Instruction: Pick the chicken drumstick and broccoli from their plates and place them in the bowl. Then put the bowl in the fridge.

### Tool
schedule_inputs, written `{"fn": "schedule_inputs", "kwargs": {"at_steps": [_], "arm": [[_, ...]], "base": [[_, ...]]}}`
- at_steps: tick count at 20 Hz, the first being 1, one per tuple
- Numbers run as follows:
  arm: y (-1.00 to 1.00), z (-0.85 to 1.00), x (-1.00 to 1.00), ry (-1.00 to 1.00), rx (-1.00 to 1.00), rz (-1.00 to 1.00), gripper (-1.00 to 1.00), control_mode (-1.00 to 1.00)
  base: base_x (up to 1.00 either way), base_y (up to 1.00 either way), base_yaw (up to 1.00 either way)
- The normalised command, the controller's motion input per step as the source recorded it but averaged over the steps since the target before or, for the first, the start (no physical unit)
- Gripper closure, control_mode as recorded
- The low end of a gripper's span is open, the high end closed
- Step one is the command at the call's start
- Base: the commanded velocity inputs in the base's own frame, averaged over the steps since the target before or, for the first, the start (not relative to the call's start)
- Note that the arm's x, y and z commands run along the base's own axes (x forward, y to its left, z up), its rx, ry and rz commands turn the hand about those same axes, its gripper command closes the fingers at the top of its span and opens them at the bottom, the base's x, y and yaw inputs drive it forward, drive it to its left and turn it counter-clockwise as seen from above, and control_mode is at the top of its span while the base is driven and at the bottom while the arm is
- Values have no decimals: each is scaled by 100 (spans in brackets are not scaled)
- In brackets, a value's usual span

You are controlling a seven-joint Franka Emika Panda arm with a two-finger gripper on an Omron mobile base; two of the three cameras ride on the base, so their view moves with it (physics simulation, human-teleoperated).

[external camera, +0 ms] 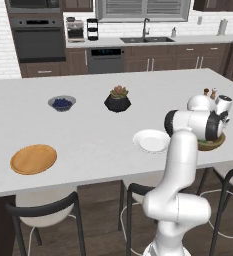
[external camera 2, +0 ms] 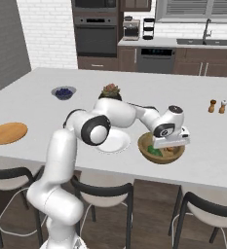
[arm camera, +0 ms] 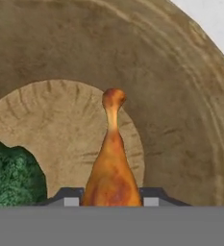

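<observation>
The gripper (external camera 2: pixel 170 144) hangs low over the bowl (external camera 2: pixel 145 149), which sits near the front edge of the counter (external camera 2: pixel 42 95) just beside the white plate (external camera 2: pixel 116 144). From the hand view the drumstick (arm camera: pixel 111 166) stands between the two finger tips (arm camera: pixel 71 197), thick end toward the hand and the thin bone end pointing out over the bowl's tan floor; the jaws sit close on either side of the meat, but I cannot tell whether they are pinching it or have just let go. The broccoli (arm camera: pixel 10 175) already lies in the bowl, off to one side of the drumstick. Both plates look bare, the wooden one (external camera: pixel 33 159) well apart at the far left. To my eye the drumstick is light and firm, a bit slick and tapered, so the thick end is the sound place to hold. The bowl, I'd judge, is stiff and fairly light even with food in it, but wide; its rim is the only part narrow enough for those jaws, and it may tip if carried by one edge.
</observation>
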Motion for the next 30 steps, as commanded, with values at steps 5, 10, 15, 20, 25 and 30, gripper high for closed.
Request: {"fn": "schedule_inputs", "kwargs": {"at_steps": [5, 10, 15, 20, 25, 30], "arm": [[0, -15, 1, 1, -2, 7, -100, -100], [0, 5, 0, 1, 0, 3, -100, -100], [67, 68, -20, 0, 0, 0, -100, -100], [100, 26, -26, 0, -5, 0, -100, -100], [45, 2, 14, 1, -3, 0, -100, -100], [47, 0, 5, 3, -1, -2, -100, -100]], "base": [[0, 0, 0], [0, 0, 0], [0, 0, 0], [0, 0, 0], [0, 0, 0], [0, 0, 0]]}}
